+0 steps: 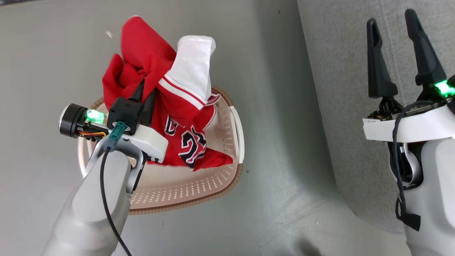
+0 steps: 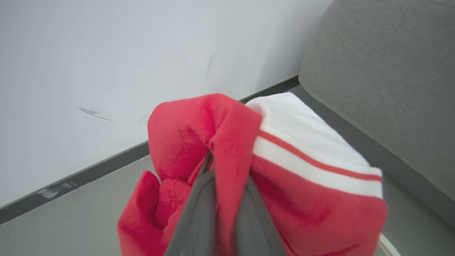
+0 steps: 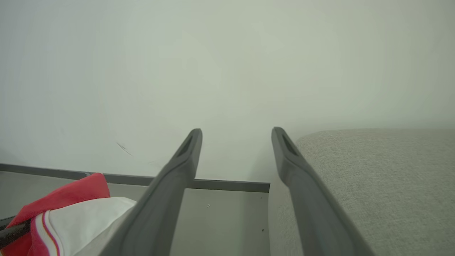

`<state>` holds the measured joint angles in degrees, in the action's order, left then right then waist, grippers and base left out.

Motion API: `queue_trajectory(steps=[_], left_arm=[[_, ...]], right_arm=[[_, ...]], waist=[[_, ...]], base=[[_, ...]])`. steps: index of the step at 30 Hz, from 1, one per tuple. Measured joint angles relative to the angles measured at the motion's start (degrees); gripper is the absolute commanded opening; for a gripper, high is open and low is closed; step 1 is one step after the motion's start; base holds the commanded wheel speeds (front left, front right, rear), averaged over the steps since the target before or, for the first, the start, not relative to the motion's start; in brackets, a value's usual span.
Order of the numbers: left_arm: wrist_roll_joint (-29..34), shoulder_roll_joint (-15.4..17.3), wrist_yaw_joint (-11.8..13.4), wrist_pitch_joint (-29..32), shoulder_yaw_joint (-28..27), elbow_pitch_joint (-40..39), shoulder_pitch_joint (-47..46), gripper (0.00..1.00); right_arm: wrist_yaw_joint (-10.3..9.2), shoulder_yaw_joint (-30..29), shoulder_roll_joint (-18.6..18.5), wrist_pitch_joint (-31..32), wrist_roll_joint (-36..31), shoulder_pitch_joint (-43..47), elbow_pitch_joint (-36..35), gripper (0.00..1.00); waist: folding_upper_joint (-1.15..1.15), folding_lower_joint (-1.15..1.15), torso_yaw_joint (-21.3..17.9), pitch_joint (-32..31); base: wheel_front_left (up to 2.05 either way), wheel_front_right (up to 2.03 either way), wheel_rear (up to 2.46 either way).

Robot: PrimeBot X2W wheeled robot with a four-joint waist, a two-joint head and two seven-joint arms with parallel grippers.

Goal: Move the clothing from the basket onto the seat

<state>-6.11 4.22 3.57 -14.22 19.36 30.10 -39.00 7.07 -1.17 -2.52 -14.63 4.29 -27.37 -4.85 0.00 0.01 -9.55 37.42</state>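
Quick count: one basket around 8 o'clock, one seat at 2 o'clock, and two grippers: left gripper, right gripper. The clothing is one red-white bundle, can't tell how many pieces.

Left gripper tips buried in red clothing, jersey number below the fingers partly folded under, basket rim near the wrist hidden behind forearm.

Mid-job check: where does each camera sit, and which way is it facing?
Head view: on the head, facing down at the basket and sofa; left gripper and right gripper show.
Left wrist view: on the left wrist, facing the wall along shut fingers pinching the clothing.
Right wrist view: on the right wrist, facing the wall along open fingers, sofa beside.
Shared: both wrist views show clothing, wall and sofa.
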Motion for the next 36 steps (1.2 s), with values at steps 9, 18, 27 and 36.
queue_trajectory(steps=[9,18,27,36], left_arm=[[-1.57,1.03,-0.71,-0.04,-0.85,-6.12,3.05,0.00],[-2.98,2.11,-1.27,-0.07,-1.91,-11.39,5.77,0.00],[-4.12,3.88,-2.30,1.40,-2.26,-16.39,7.82,0.00],[-5.45,4.19,-2.80,4.38,-2.19,-19.34,10.36,0.00]], right_arm=[[0.00,0.02,0.00,0.00,-1.54,3.32,1.72,1.00],[0.00,0.02,0.00,0.00,-2.70,6.42,2.50,1.00],[0.00,0.01,0.00,0.00,-3.79,10.13,3.52,1.00],[0.00,0.03,0.01,0.00,-3.89,14.41,4.08,1.00]], waist=[[0.00,0.00,1.92,-5.60],[0.00,0.00,3.69,-11.22],[0.00,0.00,5.34,-17.15],[0.00,0.00,6.44,-22.09]], base=[[0.00,0.00,0.00],[0.00,0.00,0.00],[0.00,0.00,0.00],[0.00,0.00,0.00]])
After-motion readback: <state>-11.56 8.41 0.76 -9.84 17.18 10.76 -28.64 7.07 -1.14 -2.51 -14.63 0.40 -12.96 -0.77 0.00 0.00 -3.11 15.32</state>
